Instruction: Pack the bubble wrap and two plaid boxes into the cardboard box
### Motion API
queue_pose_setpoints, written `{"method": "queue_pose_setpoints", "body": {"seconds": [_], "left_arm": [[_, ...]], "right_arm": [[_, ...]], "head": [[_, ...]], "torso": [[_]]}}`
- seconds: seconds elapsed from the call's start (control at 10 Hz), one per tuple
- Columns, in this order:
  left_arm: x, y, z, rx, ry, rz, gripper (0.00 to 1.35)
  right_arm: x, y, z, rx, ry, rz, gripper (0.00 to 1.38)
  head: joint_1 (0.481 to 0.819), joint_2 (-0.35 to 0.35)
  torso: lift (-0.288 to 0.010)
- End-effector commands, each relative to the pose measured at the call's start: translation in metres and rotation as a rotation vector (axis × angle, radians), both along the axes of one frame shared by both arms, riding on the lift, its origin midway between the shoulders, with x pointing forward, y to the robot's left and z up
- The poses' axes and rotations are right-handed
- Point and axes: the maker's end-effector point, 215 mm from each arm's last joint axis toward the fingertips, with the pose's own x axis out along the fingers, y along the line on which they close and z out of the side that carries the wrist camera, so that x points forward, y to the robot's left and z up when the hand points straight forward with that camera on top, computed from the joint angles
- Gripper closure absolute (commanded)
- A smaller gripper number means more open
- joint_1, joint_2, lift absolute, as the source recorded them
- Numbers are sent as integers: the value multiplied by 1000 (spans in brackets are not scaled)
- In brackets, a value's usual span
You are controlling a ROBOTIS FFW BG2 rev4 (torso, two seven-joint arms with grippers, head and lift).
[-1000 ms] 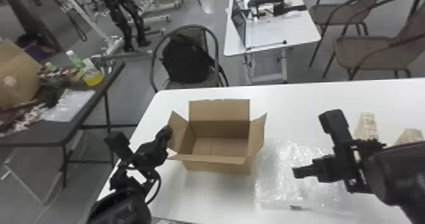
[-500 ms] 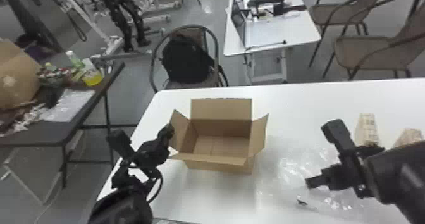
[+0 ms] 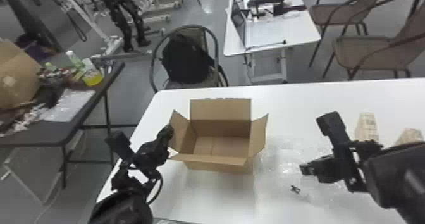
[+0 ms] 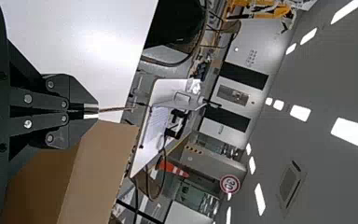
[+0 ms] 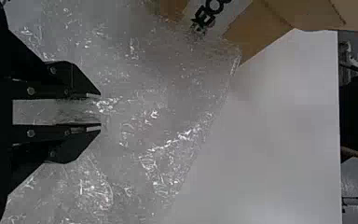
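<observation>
Open cardboard box [image 3: 218,167] — left claw [image 3: 170,131] gripping flap [image 3: 182,136], bubble wrap [image 3: 280,158] alongside

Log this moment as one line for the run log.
left claw: shut on box flap | right claw: closing on bubble wrap | cardboard box: open, empty | plaid boxes: on table

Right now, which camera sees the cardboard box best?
The head view: there you see the cardboard box from above, inside and flaps together. The left wrist view has some of its brown panels close up; the right wrist view has a part with black print.
</observation>
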Motion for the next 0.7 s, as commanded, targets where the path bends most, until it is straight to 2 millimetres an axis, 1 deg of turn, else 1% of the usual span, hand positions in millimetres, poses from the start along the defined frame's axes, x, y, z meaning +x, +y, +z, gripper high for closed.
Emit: {"method": "queue_pose_setpoints", "body": {"seconds": [0.0,0.2,0.3,0.4,0.5,0.6], "left_arm": [[-1,1,1,-2,-4,3,1210],[-2,5,1,1,-9,16,1210],[-3,8,2,4,-10,22,1210],[-4,9,3,3,-14,26,1210],[-5,10,3,2,-17,29,1210],[-5,10,3,2,-17,29,1210]], "right_arm": [[3,12,15,43,-33,15,1268],[12,17,41,85,-85,9,1283],[16,21,66,129,-129,-1,1283],[22,17,97,151,-182,-18,1283],[30,6,143,172,-265,-46,1283],[37,-8,182,196,-344,-75,1283]], "head": [[695,350],[695,350],[695,350],[695,350],[695,350],[695,350]], "torso": [[-50],[-50],[-50],[-50],[-50],[-50]]}}
